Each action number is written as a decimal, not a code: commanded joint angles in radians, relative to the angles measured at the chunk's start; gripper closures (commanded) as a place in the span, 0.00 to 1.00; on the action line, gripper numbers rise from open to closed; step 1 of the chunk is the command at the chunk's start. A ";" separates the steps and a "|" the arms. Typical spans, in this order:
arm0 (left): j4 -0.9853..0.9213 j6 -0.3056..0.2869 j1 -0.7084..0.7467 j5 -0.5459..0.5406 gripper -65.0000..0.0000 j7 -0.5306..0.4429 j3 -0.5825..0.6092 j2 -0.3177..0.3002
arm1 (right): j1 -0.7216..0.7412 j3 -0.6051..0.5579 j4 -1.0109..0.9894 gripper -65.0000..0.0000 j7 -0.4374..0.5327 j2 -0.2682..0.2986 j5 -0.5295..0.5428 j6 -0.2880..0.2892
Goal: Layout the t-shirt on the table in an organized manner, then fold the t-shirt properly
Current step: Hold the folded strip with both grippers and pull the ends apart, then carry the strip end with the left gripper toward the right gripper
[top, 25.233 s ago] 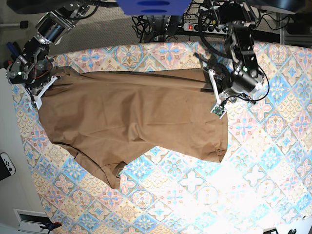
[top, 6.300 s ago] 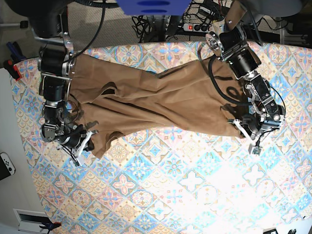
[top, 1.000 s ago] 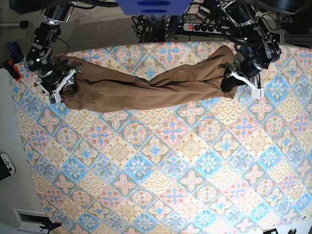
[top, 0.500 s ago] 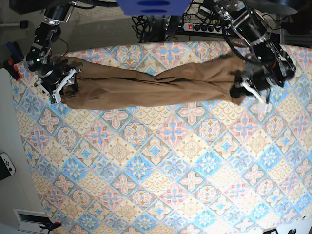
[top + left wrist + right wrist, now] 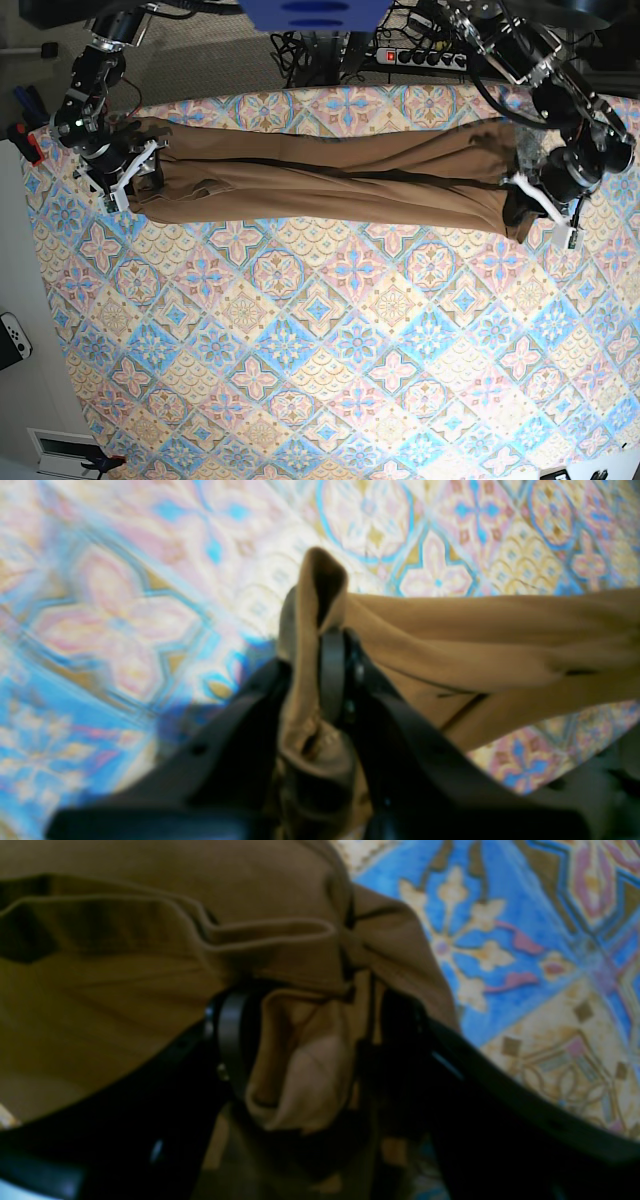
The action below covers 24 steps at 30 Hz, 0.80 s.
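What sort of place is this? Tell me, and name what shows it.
Probably a robotics lab or workshop: a power strip with tangled cables sits behind the table, and the left gripper and right gripper stretch a t-shirt across its tile-patterned cover.

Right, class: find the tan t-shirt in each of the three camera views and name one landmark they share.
Base: the t-shirt stretches as a long band across the upper part of the picture.
Left wrist: centre and right, pinched in the left gripper.
Right wrist: upper left and centre, gripped by the right gripper.
Shared landmark: the tile-patterned table.
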 commanded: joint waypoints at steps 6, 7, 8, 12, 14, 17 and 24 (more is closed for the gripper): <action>0.132 0.006 0.017 -0.006 1.00 -0.009 0.133 0.060 | -0.004 -0.005 0.002 0.48 -0.044 0.002 -0.016 0.009; 0.132 0.006 0.020 -0.006 1.00 -0.009 0.151 0.068 | -0.004 -0.005 0.004 0.48 -0.044 0.002 -0.016 0.009; 0.133 0.006 0.025 -0.006 1.00 -0.009 0.169 0.077 | -0.005 -0.005 0.004 0.48 -0.044 0.002 -0.016 0.009; 0.136 0.024 0.016 -0.006 1.00 -0.009 0.246 0.126 | -0.007 -0.005 0.004 0.48 -0.044 0.002 -0.016 0.009; 0.136 0.068 0.016 -0.006 1.00 -0.009 0.281 0.157 | -0.007 -0.005 0.002 0.48 -0.044 0.002 -0.016 0.009; 0.136 0.122 0.023 -0.006 1.00 -0.051 0.392 0.181 | -0.007 -0.005 0.000 0.48 -0.044 0.002 -0.016 0.009; 0.107 0.276 0.056 -0.005 1.00 -0.329 0.647 0.186 | -0.007 -0.005 0.000 0.48 -0.044 0.002 -0.016 0.009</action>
